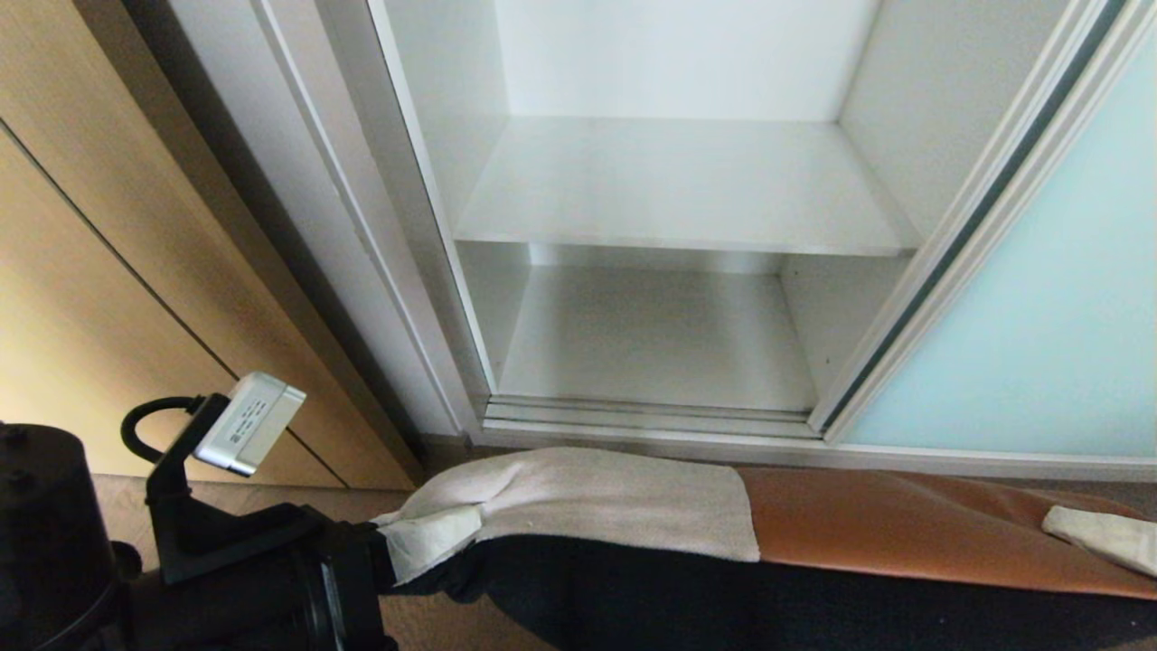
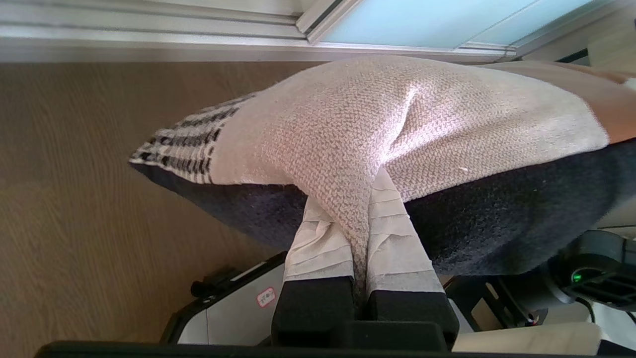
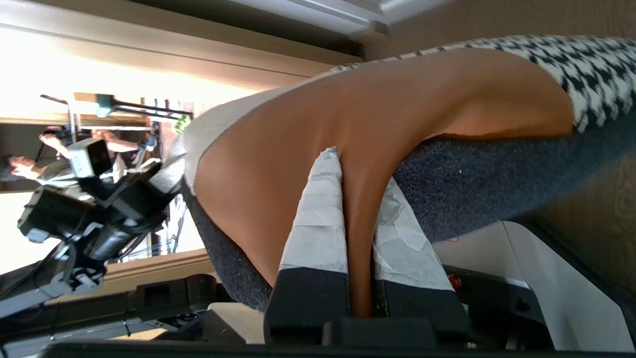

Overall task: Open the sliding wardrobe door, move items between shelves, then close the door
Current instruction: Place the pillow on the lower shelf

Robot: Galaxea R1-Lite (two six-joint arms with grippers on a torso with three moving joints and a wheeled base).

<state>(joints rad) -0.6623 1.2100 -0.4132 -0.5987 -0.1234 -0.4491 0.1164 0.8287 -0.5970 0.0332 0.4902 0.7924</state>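
Note:
The patchwork cushion (image 1: 587, 497) hangs level across the bottom of the head view, in front of the open wardrobe, with both grippers gripping it. My left gripper (image 2: 350, 191) is shut on a fold of its beige fabric (image 2: 348, 109), near the houndstooth corner (image 2: 184, 149). My right gripper (image 3: 360, 169) is shut on a fold of the brown leather patch (image 3: 397, 99). In the head view my left gripper (image 1: 425, 542) is at the cushion's left end and my right gripper (image 1: 1098, 538) at its right end. Two white shelves, an upper (image 1: 678, 181) and a lower (image 1: 651, 334), are bare. The sliding wardrobe door (image 1: 1039, 316) stands pushed to the right.
A tan wooden door (image 1: 108, 271) flanks the wardrobe on the left. The silver door track (image 1: 646, 411) runs along the opening's foot just beyond the cushion. Wood-grain floor (image 2: 74, 199) lies below, with my base (image 2: 233, 308) under the cushion. A person (image 3: 30, 166) is far behind.

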